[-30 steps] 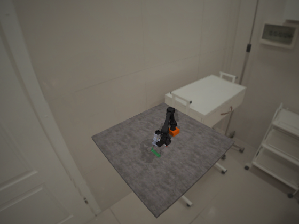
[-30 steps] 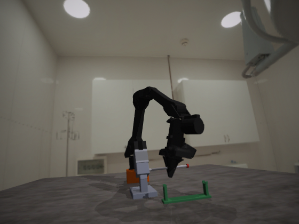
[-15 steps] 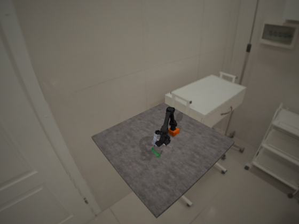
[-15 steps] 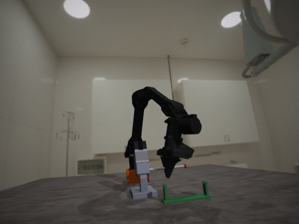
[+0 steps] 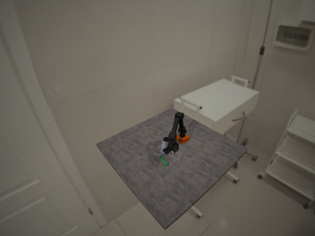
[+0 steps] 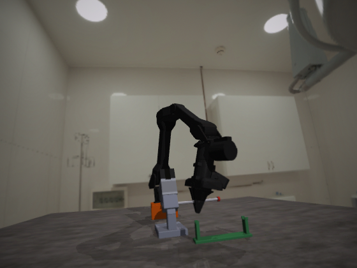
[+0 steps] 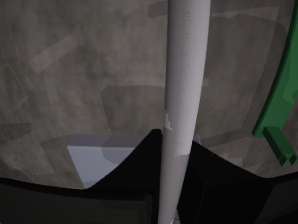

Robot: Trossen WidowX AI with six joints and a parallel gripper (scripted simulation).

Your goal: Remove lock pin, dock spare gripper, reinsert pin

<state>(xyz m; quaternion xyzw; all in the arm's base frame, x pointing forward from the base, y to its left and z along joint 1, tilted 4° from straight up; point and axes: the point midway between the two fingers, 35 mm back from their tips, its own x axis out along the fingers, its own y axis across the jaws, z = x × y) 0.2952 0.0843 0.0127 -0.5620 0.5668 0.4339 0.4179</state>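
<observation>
The mount point(image 6: 171, 219) point(image 7: 97, 157) is pale grey-blue, with a square base and an upright post. The spare gripper point(image 6: 168, 186) point(image 5: 165, 143), pale with a black top, stands upright in the socket at the post's top. My gripper point(image 6: 198, 207) point(image 7: 162, 137) is shut on the lock pin point(image 6: 208, 200) point(image 7: 187, 60), a whitish rod with a red end. It holds the pin roughly level beside the mount, the red end pointing away from it. In the exterior view the pin's plain end meets the socket's outline; whether it is in the hole, touching or behind is unclear.
A green cradle point(image 6: 223, 237) point(image 5: 164, 161) point(image 7: 282, 95) with two uprights stands on the grey table point(image 5: 183, 194) beside the mount, below my gripper, with nothing in it. The arm's orange base point(image 5: 183, 138) point(image 6: 156, 212) is behind the mount.
</observation>
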